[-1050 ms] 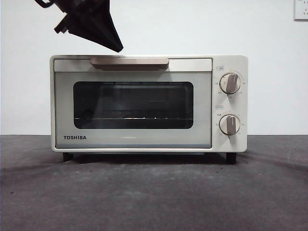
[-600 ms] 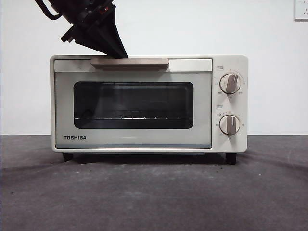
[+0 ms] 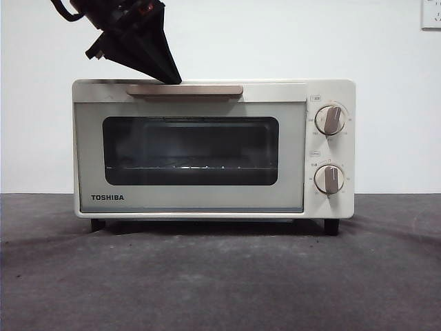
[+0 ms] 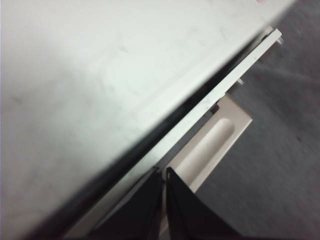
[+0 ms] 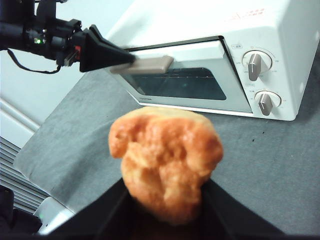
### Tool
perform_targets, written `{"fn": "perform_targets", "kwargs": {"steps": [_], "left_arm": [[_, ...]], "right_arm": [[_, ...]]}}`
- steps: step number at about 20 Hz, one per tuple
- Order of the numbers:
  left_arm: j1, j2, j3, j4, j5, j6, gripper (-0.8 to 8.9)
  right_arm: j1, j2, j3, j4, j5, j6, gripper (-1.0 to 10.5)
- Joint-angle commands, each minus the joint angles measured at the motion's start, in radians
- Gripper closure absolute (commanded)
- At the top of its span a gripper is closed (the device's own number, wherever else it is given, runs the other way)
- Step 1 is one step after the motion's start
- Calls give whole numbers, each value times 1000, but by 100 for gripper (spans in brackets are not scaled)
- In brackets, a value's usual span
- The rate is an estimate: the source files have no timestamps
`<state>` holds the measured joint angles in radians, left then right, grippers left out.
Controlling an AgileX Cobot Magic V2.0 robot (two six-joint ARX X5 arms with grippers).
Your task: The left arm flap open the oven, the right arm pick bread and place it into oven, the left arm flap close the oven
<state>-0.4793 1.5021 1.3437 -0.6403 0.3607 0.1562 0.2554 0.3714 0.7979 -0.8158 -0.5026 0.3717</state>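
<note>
The cream-white oven [image 3: 207, 200] stands on the table in the front view, its door tipped a little outward at the top. My left gripper [image 3: 172, 77] comes down from the upper left, shut, with its tips pressed behind the left part of the beige handle [image 3: 200, 89]. In the left wrist view the shut tips [image 4: 164, 172] sit between the door's top edge and the handle [image 4: 210, 147]. In the right wrist view my right gripper [image 5: 165, 186] is shut on the orange-tan bread [image 5: 165, 160], held in the air in front of the oven [image 5: 280, 55].
Two round knobs [image 3: 329, 119] sit on the oven's right panel. Dark grey cloth [image 3: 220, 276] covers the table in front. The cloth's left edge [image 5: 30, 165] shows in the right wrist view. A wall outlet [image 3: 431, 14] is at the top right.
The left gripper came down onto the handle. The door's top has since tilted slightly outward.
</note>
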Motion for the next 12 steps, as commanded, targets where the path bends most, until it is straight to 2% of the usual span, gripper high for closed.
{"fn": "perform_targets", "kwargs": {"steps": [1, 6, 12], "left_arm": [[-17, 35, -6, -89, -14, 24, 797], [-39, 26, -7, -163, -36, 28, 797], [-60, -25, -21, -175, -69, 26, 797]], "right_arm": [[4, -2, 18, 14, -2, 7, 802], [4, -2, 18, 14, -2, 7, 803], [4, -2, 18, -2, -3, 7, 803]]}}
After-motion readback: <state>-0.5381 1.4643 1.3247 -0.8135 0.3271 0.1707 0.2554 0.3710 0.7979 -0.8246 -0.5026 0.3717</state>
